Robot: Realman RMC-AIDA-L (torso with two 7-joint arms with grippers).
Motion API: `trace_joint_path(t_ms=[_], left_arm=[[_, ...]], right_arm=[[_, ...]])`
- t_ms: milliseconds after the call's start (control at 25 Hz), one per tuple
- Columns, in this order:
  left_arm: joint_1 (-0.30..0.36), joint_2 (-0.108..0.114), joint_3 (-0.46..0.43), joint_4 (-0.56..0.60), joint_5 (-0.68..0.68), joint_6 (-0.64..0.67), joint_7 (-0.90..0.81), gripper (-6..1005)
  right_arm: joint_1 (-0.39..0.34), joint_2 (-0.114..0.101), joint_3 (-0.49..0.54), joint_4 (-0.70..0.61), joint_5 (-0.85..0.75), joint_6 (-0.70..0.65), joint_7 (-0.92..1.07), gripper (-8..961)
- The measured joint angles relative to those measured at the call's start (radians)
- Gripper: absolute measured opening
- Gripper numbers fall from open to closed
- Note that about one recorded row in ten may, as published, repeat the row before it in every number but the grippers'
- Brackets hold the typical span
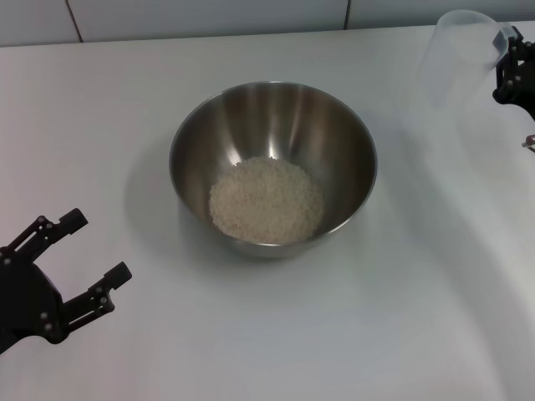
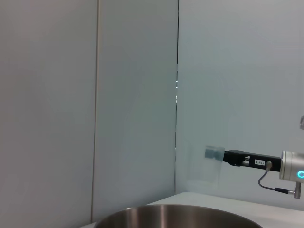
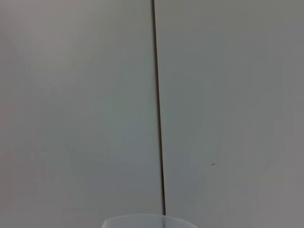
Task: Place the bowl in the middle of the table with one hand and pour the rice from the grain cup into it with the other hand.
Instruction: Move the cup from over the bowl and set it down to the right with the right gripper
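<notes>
Grain cup [image 1: 462, 52] in right gripper [image 1: 508, 71] jaws, clear of bowl [image 1: 273, 167]

Black skeletal left end effector [image 1: 79, 259], silver wrist [image 2: 290, 172], grey cable [image 2: 270, 183]

The right gripper [image 1: 512, 71] is cut off by the head view's right edge, but its fingers are closed on the cup. The grain cup [image 1: 458, 52] is blurred and faint there, and only its rim is seen in the right wrist view. The bowl [image 2: 178, 216] is cropped by the left wrist view's lower edge; its contents are hidden there.
</notes>
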Motion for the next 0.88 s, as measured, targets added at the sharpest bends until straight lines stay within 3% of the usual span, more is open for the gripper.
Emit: trace_joint_path(t_ms=[480, 880], left_arm=[[0.0, 0.0, 0.0, -0.001, 0.001, 0.003, 0.002, 870], [-0.003, 0.0, 0.004, -0.001, 0.001, 0.009, -0.001, 870]], right_arm=[[0.003, 0.0, -0.006, 0.013, -0.002, 0.009, -0.001, 69], [0.039, 0.004, -0.003, 0.117, -0.002, 0.111, -0.111, 81]])
